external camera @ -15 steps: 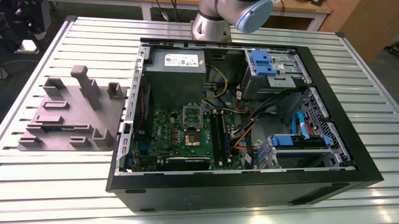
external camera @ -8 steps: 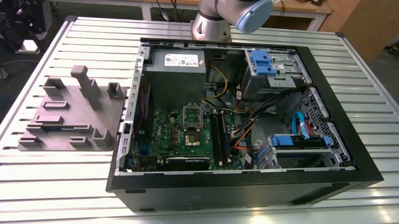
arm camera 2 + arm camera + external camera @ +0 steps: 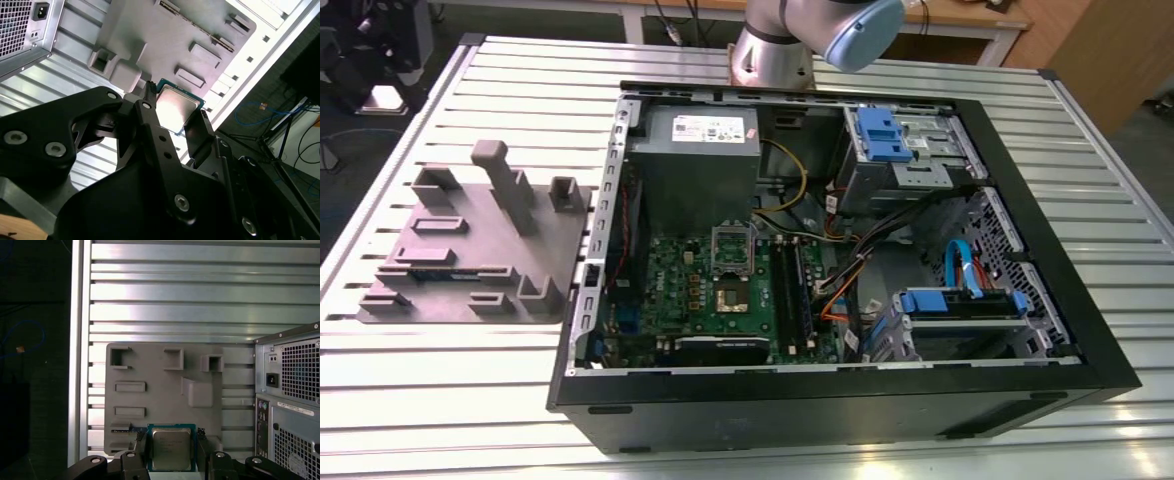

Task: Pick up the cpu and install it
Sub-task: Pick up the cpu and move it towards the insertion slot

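On my feeds the cpu (image 3: 171, 450) (image 3: 177, 107) sits right between the jaws, which pinch it by two opposite edges. One black finger (image 3: 140, 446) (image 3: 150, 110) presses each side, and the silvery lid faces the cameras in both wrist views. It hangs in the air above the grey moulded tray (image 3: 165, 385) (image 3: 165, 35) (image 3: 467, 240), near the tray's edge and clear of its pockets. The tray lies flat on the slatted metal desk (image 3: 175, 290) (image 3: 454, 400), just beside the open computer case (image 3: 854, 400) (image 3: 295, 390). In the exterior view I can see the socket (image 3: 731, 295) on the green board inside the case, with the arm (image 3: 781, 50) cut off at the picture's upper edge. The first wrist view crops the chip's near edge, and in the second wrist view the finger bodies cover one corner. I cannot make out the markings on the lid.
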Robot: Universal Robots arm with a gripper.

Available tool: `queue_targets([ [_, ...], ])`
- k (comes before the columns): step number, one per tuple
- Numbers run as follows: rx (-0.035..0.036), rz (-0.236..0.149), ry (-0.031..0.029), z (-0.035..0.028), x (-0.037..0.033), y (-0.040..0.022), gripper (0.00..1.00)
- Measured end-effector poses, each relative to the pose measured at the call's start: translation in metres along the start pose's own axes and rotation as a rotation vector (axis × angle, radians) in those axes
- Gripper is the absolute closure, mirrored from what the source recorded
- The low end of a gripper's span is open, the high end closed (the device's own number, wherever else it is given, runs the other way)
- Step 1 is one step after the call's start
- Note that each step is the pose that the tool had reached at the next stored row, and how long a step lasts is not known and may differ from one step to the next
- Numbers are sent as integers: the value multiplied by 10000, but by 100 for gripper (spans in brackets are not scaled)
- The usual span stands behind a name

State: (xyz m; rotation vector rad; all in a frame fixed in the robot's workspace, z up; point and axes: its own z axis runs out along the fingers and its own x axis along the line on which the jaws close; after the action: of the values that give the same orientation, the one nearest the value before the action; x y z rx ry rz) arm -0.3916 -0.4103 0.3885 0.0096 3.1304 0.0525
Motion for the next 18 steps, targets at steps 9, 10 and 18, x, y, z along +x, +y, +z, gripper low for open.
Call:
queue_targets([
  [9,0,0,1,0,-20,0,53],
  [10,1,-1,1,0,-25,0,53],
  [18,0,1,0,1,-66,1,53],
])
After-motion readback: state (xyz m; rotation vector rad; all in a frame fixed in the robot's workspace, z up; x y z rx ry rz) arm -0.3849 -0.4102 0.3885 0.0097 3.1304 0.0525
